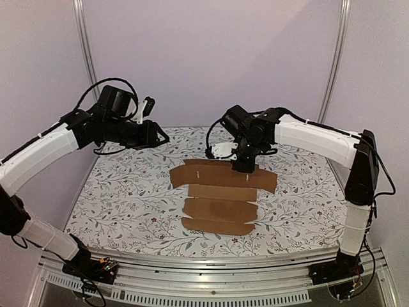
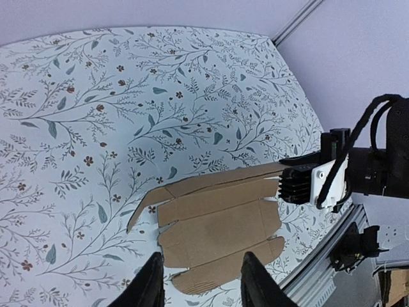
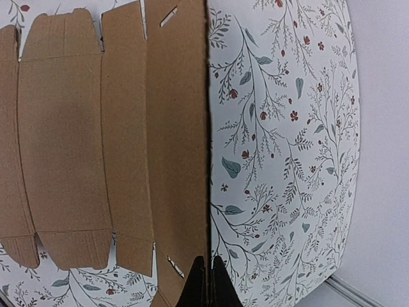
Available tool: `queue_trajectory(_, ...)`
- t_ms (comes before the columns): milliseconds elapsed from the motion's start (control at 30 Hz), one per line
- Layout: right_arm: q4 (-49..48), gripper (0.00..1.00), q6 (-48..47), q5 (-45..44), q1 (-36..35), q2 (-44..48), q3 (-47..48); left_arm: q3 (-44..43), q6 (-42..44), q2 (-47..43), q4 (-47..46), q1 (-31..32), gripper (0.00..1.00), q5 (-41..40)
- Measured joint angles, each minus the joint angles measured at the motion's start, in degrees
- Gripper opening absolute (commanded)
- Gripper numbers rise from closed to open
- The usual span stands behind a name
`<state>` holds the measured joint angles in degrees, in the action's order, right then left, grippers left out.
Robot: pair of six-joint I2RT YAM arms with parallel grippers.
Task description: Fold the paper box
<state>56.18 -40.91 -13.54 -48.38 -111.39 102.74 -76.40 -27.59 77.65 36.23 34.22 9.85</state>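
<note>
The paper box is a flat brown die-cut cardboard sheet [image 1: 217,195] with flaps and tabs, lying mid-table. My right gripper [image 1: 243,165] is shut on the sheet's far long edge and lifts that edge a little. In the right wrist view the fingers [image 3: 206,289] pinch the edge of the sheet [image 3: 128,141] between them. My left gripper [image 1: 162,139] is open and empty, held high above the table's left rear. In the left wrist view its fingers [image 2: 199,281] frame the sheet [image 2: 220,230] far below.
The table wears a white cloth with a leaf and flower print [image 1: 128,185]. A metal rail [image 1: 211,268] runs along the near edge. Purple walls with corner posts [image 1: 85,45] close the back and sides.
</note>
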Motion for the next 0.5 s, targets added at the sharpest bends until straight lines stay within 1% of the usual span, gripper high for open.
queue_trajectory(67,-0.15,0.0,-0.63,-1.01,-0.94,-0.22,0.17,-1.01,-0.87,1.75,-0.83,-0.02,0.18,0.28)
queue_trajectory(167,-0.17,0.0,-1.11,-2.05,-1.97,-0.46,0.2,-2.67,-1.66,5.2,-2.12,-0.13,0.04,0.46)
queue_trajectory(200,-0.17,0.0,-1.14,-2.34,-2.16,-0.55,0.2,-2.99,-2.21,6.1,-2.43,-0.17,0.0,0.52)
queue_trajectory(267,-0.17,0.0,-1.14,-2.78,-2.34,-0.59,0.2,-3.54,-2.47,8.13,-3.19,-0.22,0.0,0.72)
queue_trajectory(300,-0.2,0.0,-1.11,-3.34,-2.34,-0.59,0.2,-3.69,-3.1,10.49,-3.85,-0.26,0.0,0.68)
queue_trajectory(500,-0.57,0.0,-0.5,-3.76,-2.36,-0.59,0.17,-3.91,-4.24,14.36,-4.94,-0.31,0.0,1.36)
